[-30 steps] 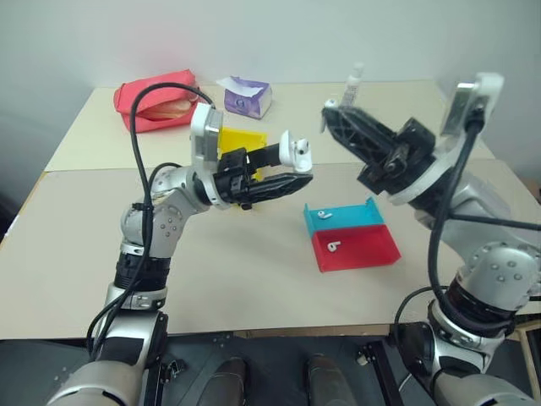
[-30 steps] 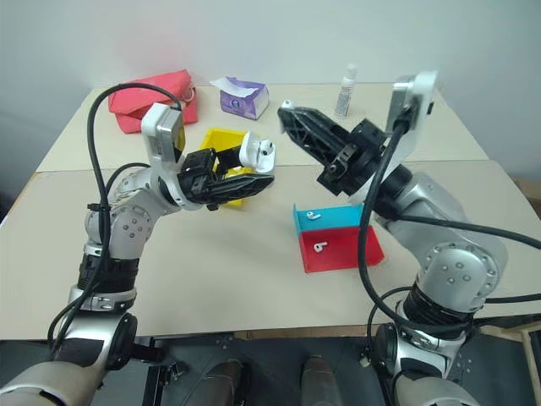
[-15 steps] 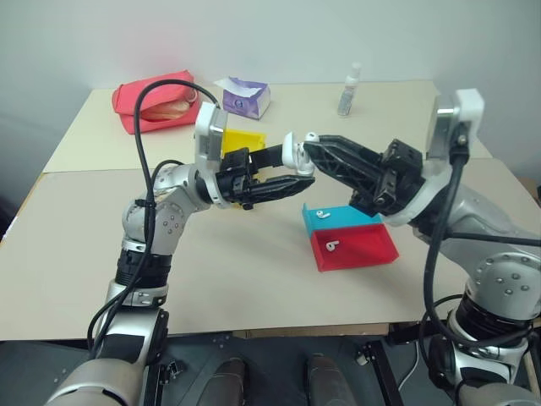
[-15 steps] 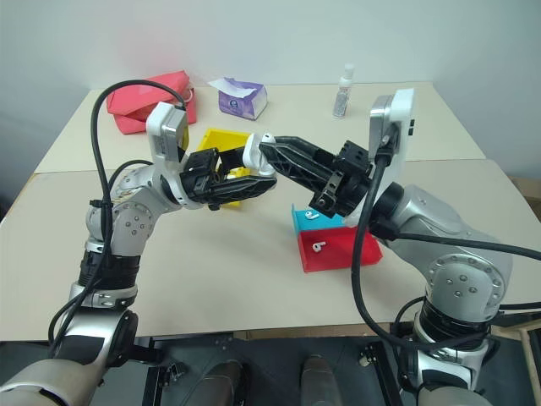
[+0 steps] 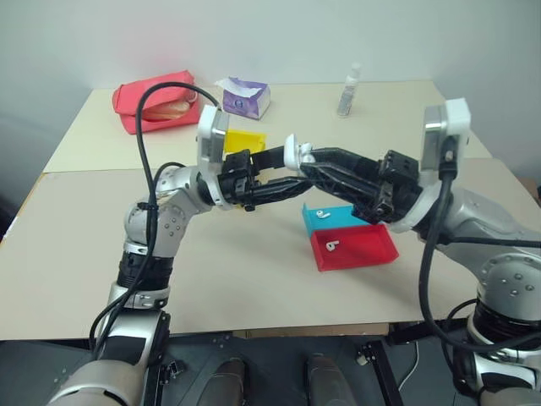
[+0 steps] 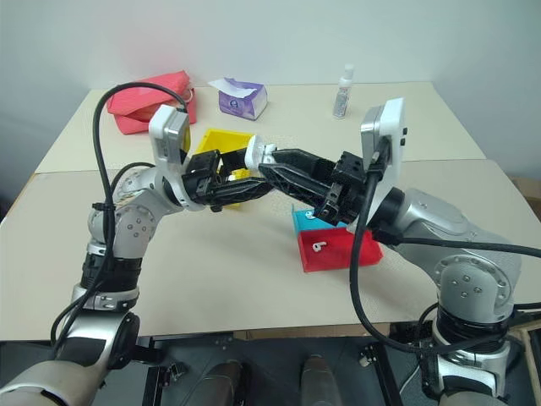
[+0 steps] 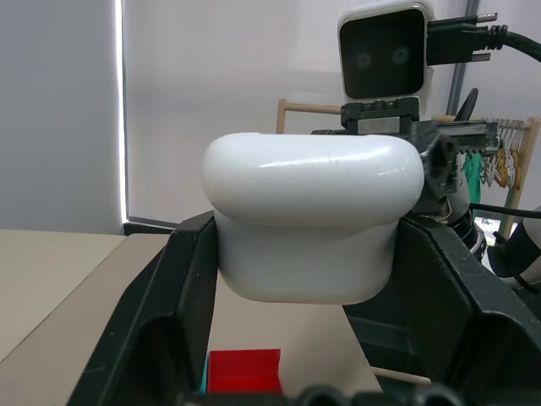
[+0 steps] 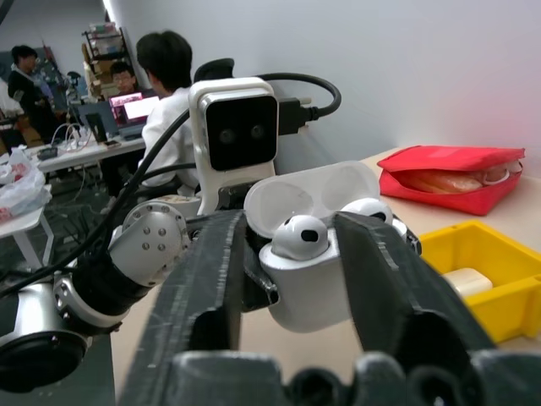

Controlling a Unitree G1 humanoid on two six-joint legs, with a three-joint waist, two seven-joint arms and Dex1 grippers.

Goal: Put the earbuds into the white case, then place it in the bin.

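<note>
My left gripper (image 5: 287, 169) is shut on the white case (image 5: 293, 152), holding it in the air above the table's middle with its lid tipped open. From the right, my right gripper (image 5: 314, 161) reaches in, its fingers (image 8: 211, 288) spread open on either side of the case (image 8: 313, 288). One earbud (image 8: 300, 237) sits in the case, with a second rounded white head (image 8: 368, 210) beside it. Two more earbuds lie on the tray, one on the teal half (image 5: 323, 215) and one on the red half (image 5: 333, 246). The yellow bin (image 5: 241, 138) stands just behind my left gripper.
The teal-and-red tray (image 5: 359, 245) lies under my right arm. A red pouch (image 5: 156, 101), a purple tissue box (image 5: 245, 97) and a small bottle (image 5: 348, 89) stand along the table's far side. People sit at desks (image 8: 127, 101) in the room behind.
My right gripper swung in from the upper right down to the case, and its fingers have since spread apart around it. The left gripper held the case still.
</note>
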